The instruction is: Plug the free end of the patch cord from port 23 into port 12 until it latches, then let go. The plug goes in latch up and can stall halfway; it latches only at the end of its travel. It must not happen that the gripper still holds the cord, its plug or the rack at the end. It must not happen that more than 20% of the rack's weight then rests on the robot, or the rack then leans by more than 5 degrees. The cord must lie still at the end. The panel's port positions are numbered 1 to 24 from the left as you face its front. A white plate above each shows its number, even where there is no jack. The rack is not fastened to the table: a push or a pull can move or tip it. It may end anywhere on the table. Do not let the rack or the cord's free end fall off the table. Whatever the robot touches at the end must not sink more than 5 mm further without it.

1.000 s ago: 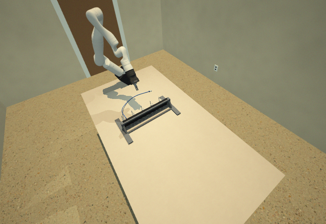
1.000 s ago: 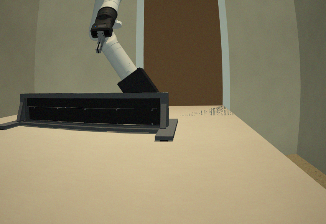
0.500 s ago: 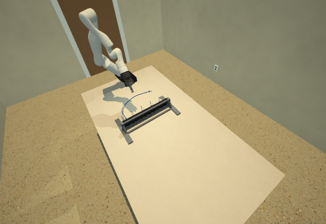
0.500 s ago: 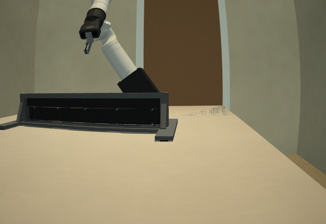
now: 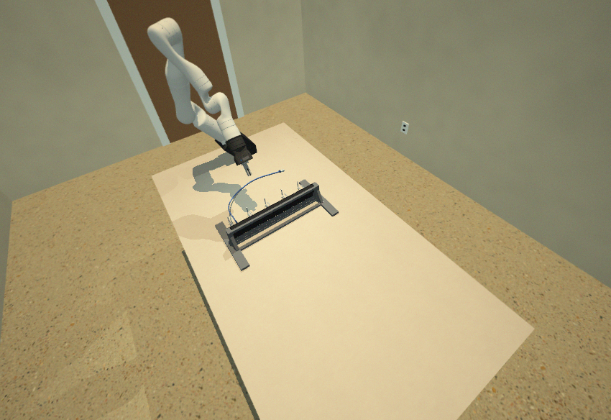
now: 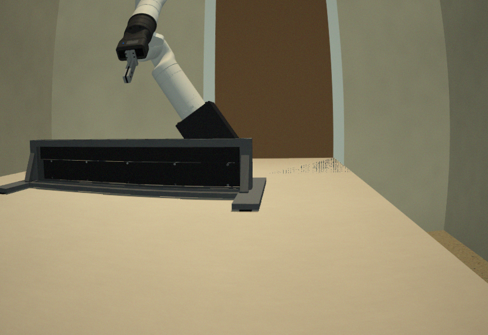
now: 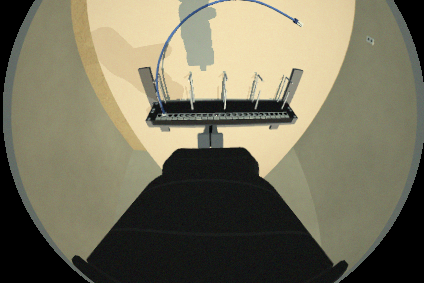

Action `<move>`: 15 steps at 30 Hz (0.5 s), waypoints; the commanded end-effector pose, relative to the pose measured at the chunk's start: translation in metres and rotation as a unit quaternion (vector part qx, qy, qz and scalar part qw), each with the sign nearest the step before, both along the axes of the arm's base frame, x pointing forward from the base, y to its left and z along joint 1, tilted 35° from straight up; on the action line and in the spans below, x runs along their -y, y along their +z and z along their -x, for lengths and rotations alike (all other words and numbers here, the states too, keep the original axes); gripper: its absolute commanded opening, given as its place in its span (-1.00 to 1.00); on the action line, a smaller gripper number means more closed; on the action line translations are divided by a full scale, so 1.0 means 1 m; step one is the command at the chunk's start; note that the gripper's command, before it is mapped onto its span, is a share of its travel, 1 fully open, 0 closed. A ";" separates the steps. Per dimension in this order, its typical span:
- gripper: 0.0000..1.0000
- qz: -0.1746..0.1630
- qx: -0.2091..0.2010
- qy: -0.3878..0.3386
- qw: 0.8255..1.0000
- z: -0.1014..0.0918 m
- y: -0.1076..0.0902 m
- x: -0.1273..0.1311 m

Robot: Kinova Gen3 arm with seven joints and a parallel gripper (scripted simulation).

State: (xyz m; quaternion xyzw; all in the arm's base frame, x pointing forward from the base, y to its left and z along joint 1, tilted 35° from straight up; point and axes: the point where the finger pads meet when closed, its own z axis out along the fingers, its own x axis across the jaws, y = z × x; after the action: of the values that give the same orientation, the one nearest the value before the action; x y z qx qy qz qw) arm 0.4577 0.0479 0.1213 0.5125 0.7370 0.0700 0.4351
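The dark patch panel rack point(image 5: 277, 221) stands on the table on two grey feet; it also shows in the exterior view point(image 6: 138, 166) and in the wrist view point(image 7: 221, 113). A blue patch cord point(image 5: 244, 188) rises from one end of the panel and arcs over the table. Its free plug point(image 5: 282, 170) lies on the table on the arm's side of the rack, and shows in the wrist view point(image 7: 297, 21). My gripper point(image 5: 248, 170) point(image 6: 127, 77) hangs in the air above the cord, shut and empty, well above the rack.
Several short cable stubs point(image 7: 223, 84) stand up along the panel. The arm's dark base point(image 6: 205, 121) sits beyond the rack. The table's left edge point(image 5: 213, 318) runs close to the rack's near foot.
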 end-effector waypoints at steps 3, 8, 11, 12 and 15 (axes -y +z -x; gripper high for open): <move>-1.00 0.000 0.005 -0.006 1.000 -0.022 -0.014 0.013; -1.00 0.000 0.005 -0.005 1.000 -0.051 -0.039 0.028; -1.00 0.000 0.005 -0.005 1.000 -0.067 -0.054 0.036; -1.00 0.000 0.005 -0.005 1.000 -0.067 -0.054 0.036; -1.00 0.000 0.005 -0.005 1.000 -0.077 -0.063 0.041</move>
State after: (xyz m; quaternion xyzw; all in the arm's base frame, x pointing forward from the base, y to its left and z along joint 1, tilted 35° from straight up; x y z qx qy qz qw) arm 0.5247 0.0247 0.0690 0.5076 0.7395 0.0771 0.4354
